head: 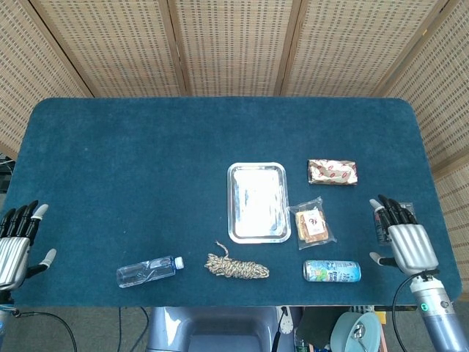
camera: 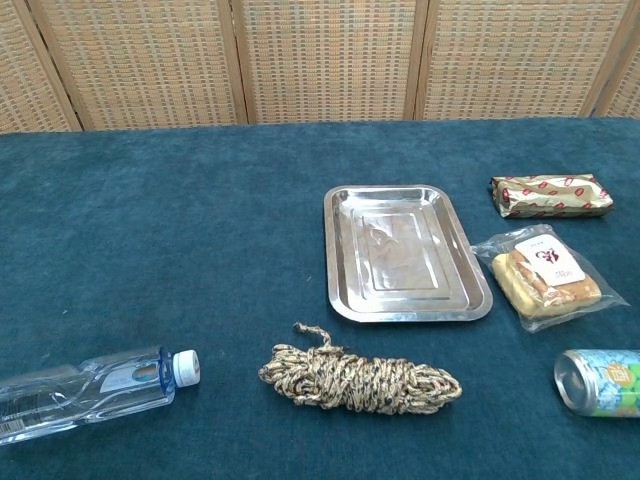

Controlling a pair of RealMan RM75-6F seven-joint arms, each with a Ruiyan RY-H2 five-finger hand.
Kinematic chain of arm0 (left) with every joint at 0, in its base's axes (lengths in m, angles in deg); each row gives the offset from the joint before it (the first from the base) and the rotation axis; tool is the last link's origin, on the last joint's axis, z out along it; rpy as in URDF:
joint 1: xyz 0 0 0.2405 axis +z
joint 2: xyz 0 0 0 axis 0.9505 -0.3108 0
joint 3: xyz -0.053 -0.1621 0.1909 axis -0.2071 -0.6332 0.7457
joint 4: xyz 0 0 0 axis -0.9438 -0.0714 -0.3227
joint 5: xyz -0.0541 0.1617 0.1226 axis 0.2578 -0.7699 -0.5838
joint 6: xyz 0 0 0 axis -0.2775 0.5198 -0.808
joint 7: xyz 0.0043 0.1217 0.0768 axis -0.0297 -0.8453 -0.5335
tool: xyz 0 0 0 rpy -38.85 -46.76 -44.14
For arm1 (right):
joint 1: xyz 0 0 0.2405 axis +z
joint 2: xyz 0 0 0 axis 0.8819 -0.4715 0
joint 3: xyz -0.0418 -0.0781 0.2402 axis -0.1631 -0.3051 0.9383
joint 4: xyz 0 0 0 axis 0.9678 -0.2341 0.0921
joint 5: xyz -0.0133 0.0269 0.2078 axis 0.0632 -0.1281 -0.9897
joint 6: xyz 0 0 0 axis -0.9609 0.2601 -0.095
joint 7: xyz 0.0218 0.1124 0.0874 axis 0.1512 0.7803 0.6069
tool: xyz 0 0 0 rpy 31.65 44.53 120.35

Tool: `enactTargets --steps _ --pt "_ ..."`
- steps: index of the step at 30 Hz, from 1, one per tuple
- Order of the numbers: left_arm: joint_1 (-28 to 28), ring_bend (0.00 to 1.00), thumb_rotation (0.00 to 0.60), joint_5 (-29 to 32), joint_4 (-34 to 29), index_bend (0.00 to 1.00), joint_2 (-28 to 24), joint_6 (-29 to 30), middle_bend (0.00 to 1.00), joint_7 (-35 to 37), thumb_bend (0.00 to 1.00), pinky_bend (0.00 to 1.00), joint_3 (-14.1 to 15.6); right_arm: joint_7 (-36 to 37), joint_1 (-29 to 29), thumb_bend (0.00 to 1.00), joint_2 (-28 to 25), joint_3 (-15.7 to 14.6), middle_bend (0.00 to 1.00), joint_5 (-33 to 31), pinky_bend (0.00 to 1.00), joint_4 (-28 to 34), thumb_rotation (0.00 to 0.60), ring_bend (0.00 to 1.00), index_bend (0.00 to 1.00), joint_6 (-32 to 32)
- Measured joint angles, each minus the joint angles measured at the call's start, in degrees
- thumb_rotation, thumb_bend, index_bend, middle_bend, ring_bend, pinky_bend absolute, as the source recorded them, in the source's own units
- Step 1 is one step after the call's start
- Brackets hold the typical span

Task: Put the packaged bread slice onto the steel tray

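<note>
The packaged bread slice (head: 314, 224) (camera: 543, 275) lies flat in clear wrap on the blue cloth, just right of the empty steel tray (head: 256, 202) (camera: 402, 250). My right hand (head: 405, 240) hovers open near the table's right front edge, well to the right of the bread, holding nothing. At the far left front my left hand (head: 15, 246) is open too and far from both objects. Neither hand appears in the chest view.
A gold-and-red wrapped bar (head: 333, 171) (camera: 550, 195) lies behind the bread. A drink can (head: 332, 270) (camera: 600, 382) lies in front of it. A rope bundle (head: 236, 265) (camera: 358, 376) and a water bottle (head: 149, 270) (camera: 92, 391) sit along the front. A dark red packet (head: 382, 226) is partly under my right hand.
</note>
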Motion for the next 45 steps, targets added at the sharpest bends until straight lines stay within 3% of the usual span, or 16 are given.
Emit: enactTargets --steps 13,34,45 --pt "-0.6 0.0 0.6 1.2 0.2 0.0 0.0 -1.2 0.0 0.1 0.32 0.0 -0.5 -7.3 8.8 0.1 0.7 1.6 0.0 -7.9 0.05 1.1 0.6 0.0 0.04 -12.1" --pt "-1.6 0.0 0.6 3.4 2.8 0.0 0.6 -3.6 0.0 2.6 0.32 0.0 -1.2 -11.4 17.4 0.1 5.4 1.2 0.0 -15.5 0.03 -3.0 0.6 0.0 0.04 -21.6" --pt "-2.0 0.0 0.6 4.1 5.1 0.0 0.7 -5.0 0.0 5.1 0.32 0.0 -1.3 -12.4 19.7 0.1 8.3 0.5 0.0 -18.3 0.03 -5.4 0.6 0.0 0.04 -22.9"
